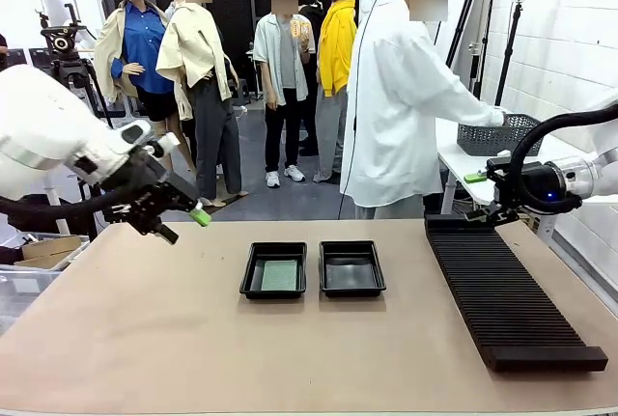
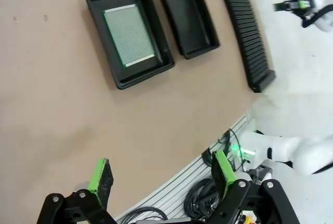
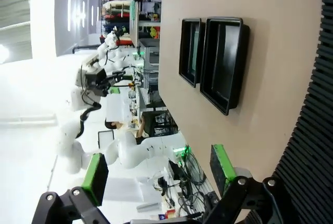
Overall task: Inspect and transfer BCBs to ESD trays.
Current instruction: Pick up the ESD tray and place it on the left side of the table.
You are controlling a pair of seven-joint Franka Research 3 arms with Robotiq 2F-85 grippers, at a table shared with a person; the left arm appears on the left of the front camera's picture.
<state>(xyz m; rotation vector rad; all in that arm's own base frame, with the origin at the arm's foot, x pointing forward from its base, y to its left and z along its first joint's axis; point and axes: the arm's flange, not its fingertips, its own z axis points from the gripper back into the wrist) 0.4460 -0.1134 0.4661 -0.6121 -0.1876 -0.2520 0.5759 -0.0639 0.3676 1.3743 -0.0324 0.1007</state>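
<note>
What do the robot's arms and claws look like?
The left arm and right arm are smooth, rounded, white, with thick black cables. The left claw and right claw are black, two-fingered, tipped with bright green pads. A blue light glows on the right wrist.

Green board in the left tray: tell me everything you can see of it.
The board is a thin green rectangle, finely gridded, with pale strips along its two short edges. It lies flat on the floor of the left black tray, slightly smaller than that floor, a dark margin all round. Only the tray touches it.
</note>
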